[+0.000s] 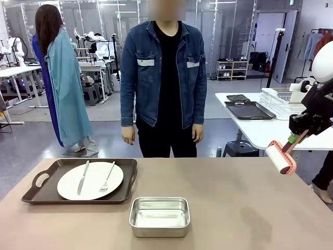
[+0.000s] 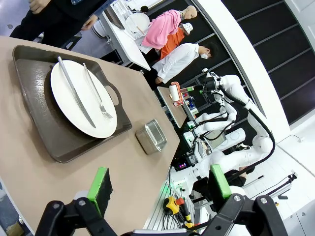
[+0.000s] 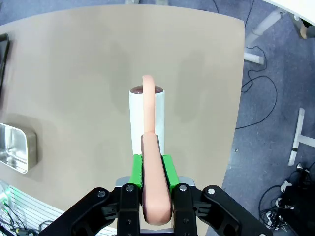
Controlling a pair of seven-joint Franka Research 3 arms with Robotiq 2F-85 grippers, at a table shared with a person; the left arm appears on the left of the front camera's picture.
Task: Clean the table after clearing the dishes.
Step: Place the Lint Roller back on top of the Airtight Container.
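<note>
While the right gripper (image 3: 153,169) clamps the roller (image 1: 281,157) above the tabletop's (image 1: 234,203) right edge, the left gripper (image 2: 160,183) hangs wide open. The plate (image 1: 94,183) sits on its tray (image 1: 78,162) near the tabletop's far left corner.

Left gripper (image 2: 160,184), jaws wide, above the table (image 2: 29,172) edge near the tray (image 2: 37,101). On the tray: plate (image 2: 88,96) bearing knife (image 2: 75,91) and fork (image 2: 97,91). Beside the tray, a steel pan (image 2: 151,136); well beyond, the right gripper (image 2: 190,90) clasping a pink roller (image 2: 175,94).
</note>
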